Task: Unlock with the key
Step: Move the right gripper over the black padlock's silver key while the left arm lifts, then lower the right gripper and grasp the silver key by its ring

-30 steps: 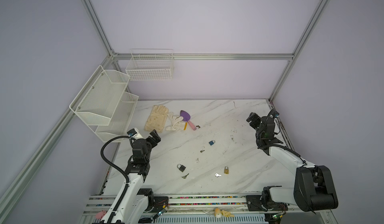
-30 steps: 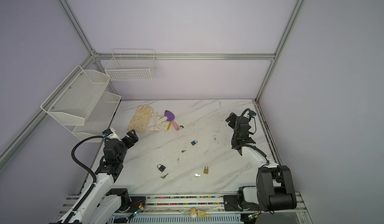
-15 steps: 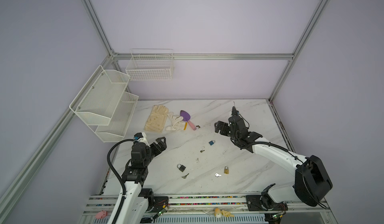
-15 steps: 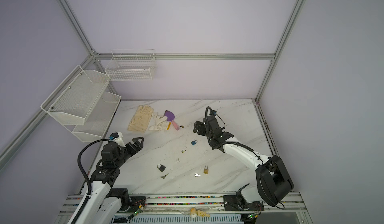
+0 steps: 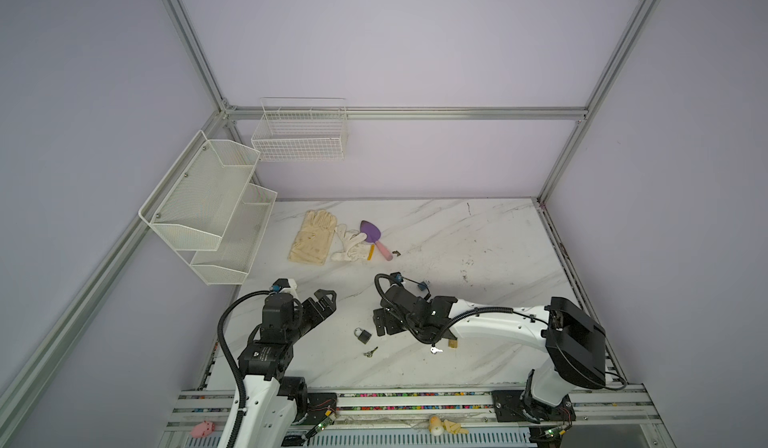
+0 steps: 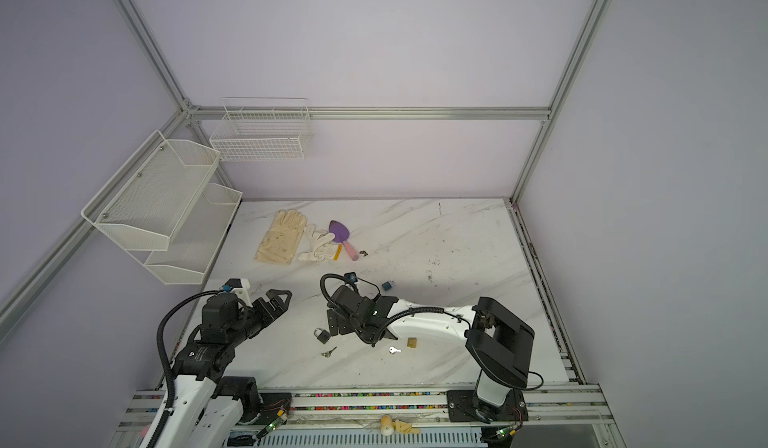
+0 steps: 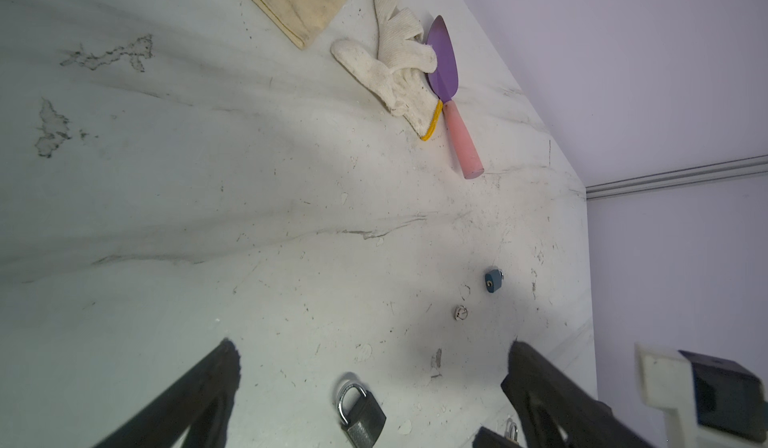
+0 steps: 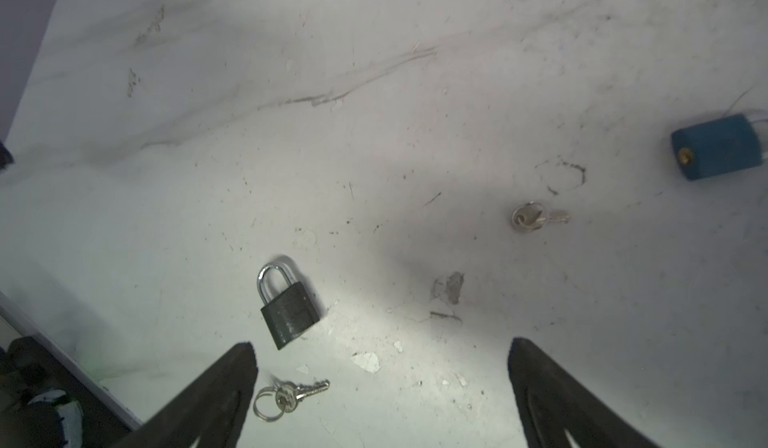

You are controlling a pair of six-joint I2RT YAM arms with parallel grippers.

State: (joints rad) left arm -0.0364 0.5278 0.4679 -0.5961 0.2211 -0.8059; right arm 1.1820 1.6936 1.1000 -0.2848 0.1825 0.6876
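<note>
A black padlock point(image 5: 363, 335) point(image 6: 322, 335) point(image 8: 289, 309) point(image 7: 361, 410) lies flat near the table's front, its shackle closed. Just in front of it lies a small key on a ring point(image 5: 370, 352) point(image 6: 328, 352) point(image 8: 286, 396). My right gripper point(image 5: 378, 322) point(image 6: 334, 323) point(image 8: 381, 346) hangs open just right of the padlock, which lies apart from one fingertip point(image 8: 241, 363), with the key by that fingertip. My left gripper point(image 5: 326, 302) point(image 6: 280, 298) point(image 7: 371, 352) is open and empty, up and to the left of the padlock.
A blue padlock point(image 5: 423, 286) point(image 8: 715, 147) point(image 7: 493, 280), a second ringed key point(image 8: 536, 217) point(image 7: 460, 312), a brass padlock point(image 5: 453, 343) point(image 6: 412, 342) and a silver key point(image 5: 435, 349) point(image 6: 394, 349) lie nearby. Gloves point(image 5: 313, 238) and a purple trowel point(image 5: 374, 236) lie at the back. Wire baskets point(image 5: 216, 209) hang at the left.
My right arm has swung from the table's right edge across to the middle and now sits low beside the black padlock. My left gripper has moved forward and rightward. Both stayed open.
</note>
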